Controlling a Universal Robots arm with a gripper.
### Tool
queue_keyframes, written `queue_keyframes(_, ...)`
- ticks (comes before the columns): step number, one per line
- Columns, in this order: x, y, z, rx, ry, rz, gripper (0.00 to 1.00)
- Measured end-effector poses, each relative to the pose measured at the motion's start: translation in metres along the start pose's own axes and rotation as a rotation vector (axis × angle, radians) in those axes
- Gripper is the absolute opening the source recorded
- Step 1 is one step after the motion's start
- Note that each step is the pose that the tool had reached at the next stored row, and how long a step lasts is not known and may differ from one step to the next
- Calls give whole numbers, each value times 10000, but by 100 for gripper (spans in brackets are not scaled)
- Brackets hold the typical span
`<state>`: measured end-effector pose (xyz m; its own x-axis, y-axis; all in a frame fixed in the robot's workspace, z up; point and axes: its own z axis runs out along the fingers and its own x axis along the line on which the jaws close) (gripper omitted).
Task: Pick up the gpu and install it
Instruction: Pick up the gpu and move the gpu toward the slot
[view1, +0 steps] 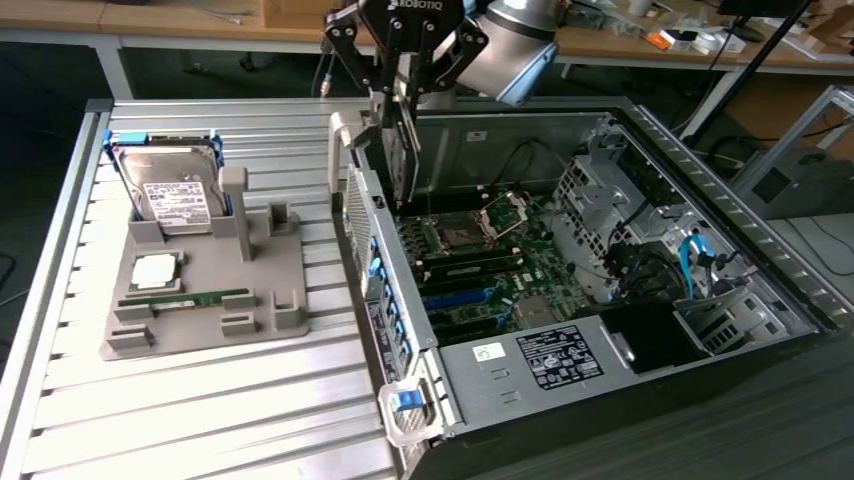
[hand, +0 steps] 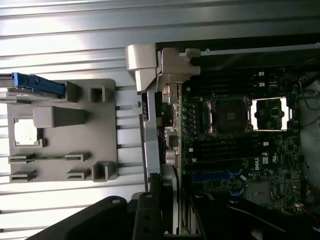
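The gpu (view1: 399, 150), a thin black card, hangs upright from my gripper (view1: 400, 98), which is shut on its top edge. The card hovers just inside the near-left wall of the open computer case (view1: 400, 330), above the motherboard (view1: 474, 255), with its lower end near the rear slot area. In the wrist view the gpu (hand: 159, 165) shows edge-on with its silvery metal edge, running out from between my gripper (hand: 165, 212) fingers along the case's rear wall, beside the motherboard (hand: 235, 145).
A grey holder tray (view1: 200, 300) on the slatted table carries the silver hard drive (view1: 174, 190), a processor chip (view1: 154, 268) and the green memory stick (view1: 187, 297). Drive cages and cables (view1: 667, 260) crowd the case's far side. A grey latch (hand: 150, 62) sits at the case corner.
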<state>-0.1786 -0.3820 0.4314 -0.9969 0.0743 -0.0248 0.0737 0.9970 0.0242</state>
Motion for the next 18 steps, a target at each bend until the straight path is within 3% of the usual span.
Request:
queue_keyframes(8, -130, -105, 12, 55, -2, -2, 27)
queue_keyframes(18, -363, -149, 48, 84, -2, -2, 27)
